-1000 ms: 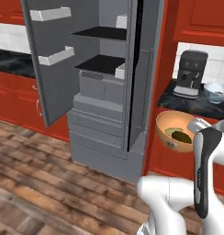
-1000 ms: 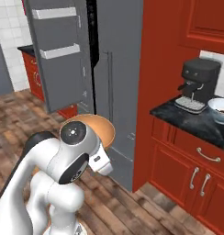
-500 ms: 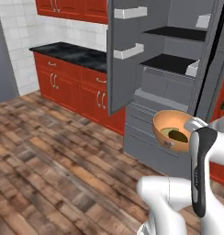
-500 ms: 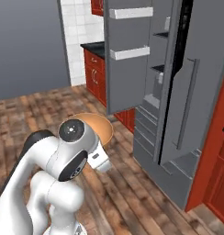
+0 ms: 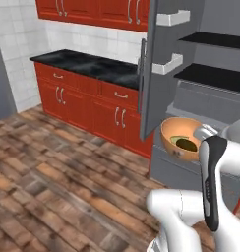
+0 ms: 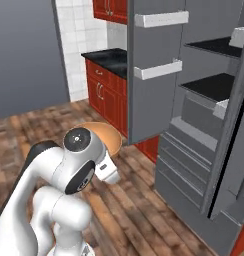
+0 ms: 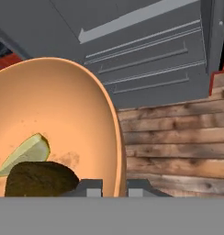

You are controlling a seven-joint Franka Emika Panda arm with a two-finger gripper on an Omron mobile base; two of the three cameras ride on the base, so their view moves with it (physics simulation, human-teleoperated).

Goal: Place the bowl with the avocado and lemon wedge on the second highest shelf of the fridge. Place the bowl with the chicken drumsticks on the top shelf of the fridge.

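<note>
Simulated kitchen, seen from behind a white robot arm on a rolling base. Held aloft in front of the arm: the orange bowl (image 5: 181, 138), with a small dark motif on its outer wall, tilted a little, carried above the wooden floor (image 5: 53, 182). Inside, a dark green avocado lump (image 7: 40, 179) lying against a pale yellow-green lemon wedge (image 7: 25, 153), both low in the bowl near the gripped edge.

Pincer (image 7: 114, 187) nearly shut, clamped on the bowl's rim, one fingertip inside and one outside the wall, as seen from the hand camera. In the right base view, bowl partly hidden behind the arm's wrist, only an orange edge showing.

Just ahead, the tall grey fridge (image 6: 204, 130) with its door (image 5: 159, 64) swung wide, white door bins (image 6: 159, 69) on the inner face. Two black shelf boards visible inside, a higher one (image 6: 216, 46) and a lower one (image 6: 214, 86), with grey drawers (image 6: 186, 150) stacked below. Both boards bare as far as visible. Bowl near the fridge but not yet inside, hanging lower than both boards, roughly level with the drawers.

To the left, red cabinets (image 5: 87, 101) under a black tabletop (image 5: 87, 64), white tiled wall behind.

Progress, judged from this: first bowl picked up and brought to the open fridge, but not placed. Left to do: lifting it to the second highest shelf, letting go, then fetching the white patterned bowl of chicken drumsticks and setting it on the top shelf. Roughly a quarter of the way through.
</note>
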